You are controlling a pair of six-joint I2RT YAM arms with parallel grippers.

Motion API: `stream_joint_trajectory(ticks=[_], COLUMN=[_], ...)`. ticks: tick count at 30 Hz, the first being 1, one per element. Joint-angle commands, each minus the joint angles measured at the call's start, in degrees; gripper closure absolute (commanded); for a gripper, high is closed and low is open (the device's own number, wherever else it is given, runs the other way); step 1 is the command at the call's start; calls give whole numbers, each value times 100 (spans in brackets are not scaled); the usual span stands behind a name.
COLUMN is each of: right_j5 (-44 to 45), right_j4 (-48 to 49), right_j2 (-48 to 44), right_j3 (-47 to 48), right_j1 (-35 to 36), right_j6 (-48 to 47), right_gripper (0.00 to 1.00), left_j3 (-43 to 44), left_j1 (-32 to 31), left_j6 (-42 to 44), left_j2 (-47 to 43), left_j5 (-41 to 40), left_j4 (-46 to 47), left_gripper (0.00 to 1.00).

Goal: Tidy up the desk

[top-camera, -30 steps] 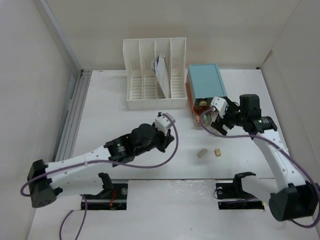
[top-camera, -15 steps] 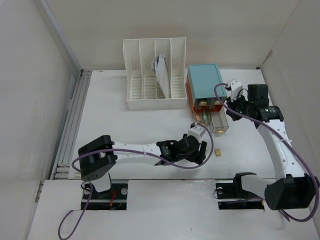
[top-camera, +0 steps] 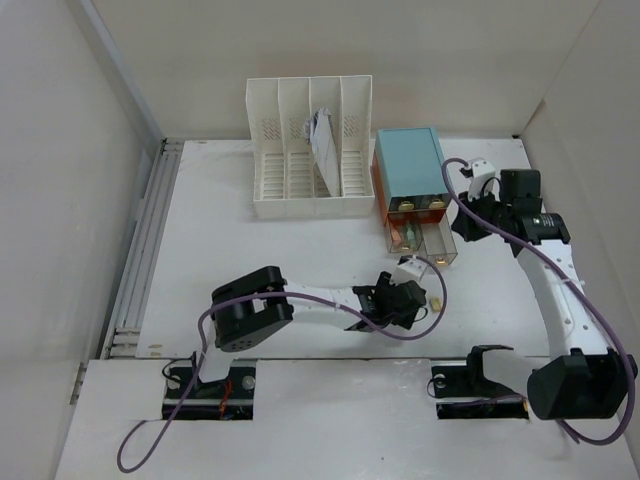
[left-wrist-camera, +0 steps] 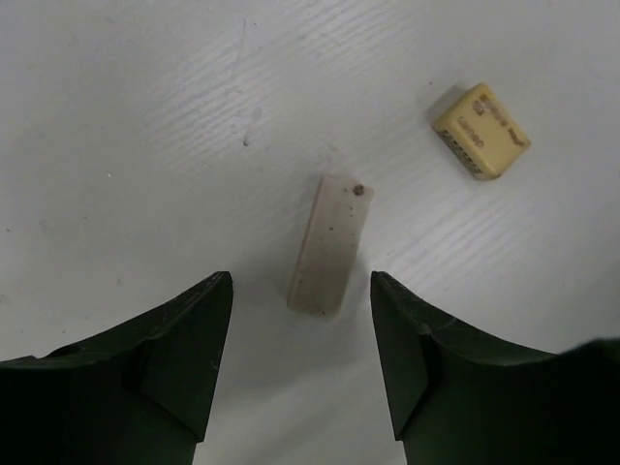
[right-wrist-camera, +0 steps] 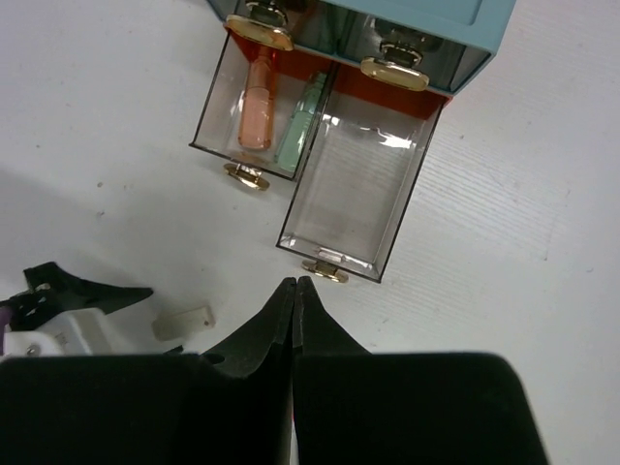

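Observation:
The white desk (top-camera: pixel 250 250) carries a small beige eraser-like block (left-wrist-camera: pixel 329 242) and a yellow block (left-wrist-camera: pixel 481 131), also seen from above (top-camera: pixel 436 302). My left gripper (left-wrist-camera: pixel 298 281) hovers open low over the desk, and the beige block's near end lies just ahead of its fingertips. From above, the left gripper (top-camera: pixel 400 300) hides that block. My right gripper (right-wrist-camera: pixel 294 283) is shut on nothing, raised in front of the empty clear drawer (right-wrist-camera: pixel 358 203). In the top view the right gripper (top-camera: pixel 462 228) hangs right of the drawers.
The teal drawer box (top-camera: pixel 410 165) has two clear drawers pulled out; the left drawer (right-wrist-camera: pixel 262 107) holds an orange tube and a green item. A white file rack (top-camera: pixel 310 150) with papers stands at the back. A grey rail (top-camera: pixel 150 230) runs along the left.
My left arm swung right across the desk to the beige block and its gripper opened. My right gripper drew back from the drawer box and shut, and the right drawer now stands pulled out.

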Motion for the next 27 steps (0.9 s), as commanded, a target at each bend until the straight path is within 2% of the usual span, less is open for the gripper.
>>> stream_joint_trajectory(ticks=[1, 3, 6, 7, 8, 10, 13, 14, 16, 18, 20, 24, 26, 27], right_j5=[-279, -228, -227, -227, -227, -69, 160, 160, 81, 81, 299, 266, -137, -296], right_j4=[163, 93, -47, -126, -232, -625, -1179, -1399, -1708, -2051, -1826, -1052, -1111, -1477], right_j2=[-201, -201, -325, -325, -325, -272, -149, -149, -78, -78, -139, -798, -966, -966], right_j3=[-29, -29, 33, 111, 242, 375, 586, 717, 718, 718, 614, 157, 15, -46], right_j1=[-36, -36, -36, -36, -36, -36, -88, -89, -89, -89, -159, -212, -212, -212], right_j6=[176, 106, -166, -298, -551, -842, -1449, -1911, -2292, -3019, -3103, -3041, -3242, -3461], right_gripper=[100, 100, 100, 100, 100, 100, 100, 99, 70, 56, 55, 70, 75, 78], left_j3=[432, 511, 574, 635, 635, 635, 495, 442, 205, 38, -67, -121, 45, 107], left_j1=[108, 170, 170, 170, 170, 170, 108, 108, 108, 108, 188, 530, 792, 881], left_j6=[304, 357, 418, 419, 419, 419, 419, 358, 296, 235, 234, 708, 927, 928], left_j2=[103, 209, 341, 342, 342, 342, 193, 105, -254, -684, -949, -1468, -1609, -1609], left_j5=[-167, -113, -60, -60, 1, 62, 63, 63, 63, 63, 63, 281, 597, 669], left_j4=[-253, -342, -421, -491, -492, -544, -545, -545, -458, -326, -246, 228, 229, 229], left_gripper=[45, 49, 64, 72, 88, 99, 100, 100, 100, 100, 100, 100, 100, 100])
